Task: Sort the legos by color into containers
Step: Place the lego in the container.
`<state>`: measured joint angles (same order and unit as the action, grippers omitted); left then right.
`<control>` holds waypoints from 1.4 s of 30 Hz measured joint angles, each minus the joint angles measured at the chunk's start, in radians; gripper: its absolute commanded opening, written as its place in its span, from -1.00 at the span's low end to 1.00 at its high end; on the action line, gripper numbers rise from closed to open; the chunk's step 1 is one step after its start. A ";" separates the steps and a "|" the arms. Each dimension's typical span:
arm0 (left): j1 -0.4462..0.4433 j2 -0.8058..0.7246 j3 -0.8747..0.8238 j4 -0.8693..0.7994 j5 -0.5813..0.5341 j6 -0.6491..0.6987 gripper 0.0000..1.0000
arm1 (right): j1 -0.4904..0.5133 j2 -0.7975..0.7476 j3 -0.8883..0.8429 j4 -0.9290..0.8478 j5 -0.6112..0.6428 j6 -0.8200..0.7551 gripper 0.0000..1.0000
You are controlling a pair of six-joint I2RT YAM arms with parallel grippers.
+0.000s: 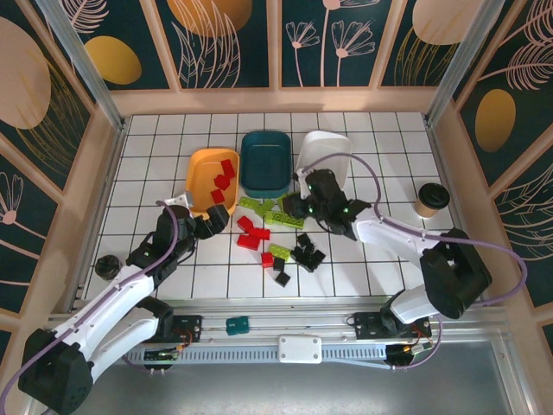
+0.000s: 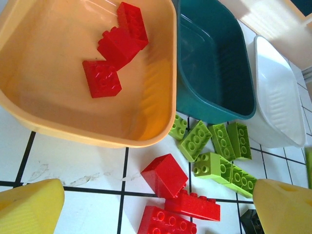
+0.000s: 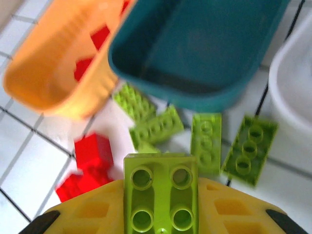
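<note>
Orange-yellow tray (image 2: 48, 73) holds red legos (image 2: 114, 46); left fingers (image 2: 29, 207) apart, right fingers (image 3: 229, 212) clamp a green lego (image 3: 162, 200).

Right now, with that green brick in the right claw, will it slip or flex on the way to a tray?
The lime green brick looks like hard moulded plastic, so it should stay stiff. Its glossy faces might slide or pivot in the right claw if jolted. It is far smaller than the dark teal tray, so probably light.

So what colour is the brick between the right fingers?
Lime green brick; clearest in right wrist view.
</note>
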<state>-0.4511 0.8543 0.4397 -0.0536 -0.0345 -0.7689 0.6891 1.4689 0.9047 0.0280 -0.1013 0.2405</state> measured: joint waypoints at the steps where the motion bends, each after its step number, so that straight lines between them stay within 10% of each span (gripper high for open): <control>1: 0.000 0.007 0.000 0.004 0.000 0.002 0.98 | -0.011 0.023 0.034 0.013 -0.006 0.000 -0.77; 19: 0.000 0.050 0.038 0.005 0.001 0.004 0.98 | -0.119 0.561 0.633 0.055 -0.050 -0.058 -0.68; 29: 0.000 0.063 0.040 -0.003 0.024 0.001 0.98 | -0.139 0.872 0.922 -0.020 -0.030 -0.058 0.04; 36: 0.000 0.036 0.038 -0.015 0.035 0.001 0.98 | -0.135 0.837 0.871 -0.013 -0.015 -0.048 0.16; 42: 0.000 -0.011 0.001 -0.011 0.053 0.001 0.98 | -0.079 0.517 0.494 0.038 0.037 -0.040 0.20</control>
<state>-0.4511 0.8436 0.4408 -0.0650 0.0189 -0.7681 0.6106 1.9854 1.3983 0.0658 -0.0643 0.2008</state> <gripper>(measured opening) 0.988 0.599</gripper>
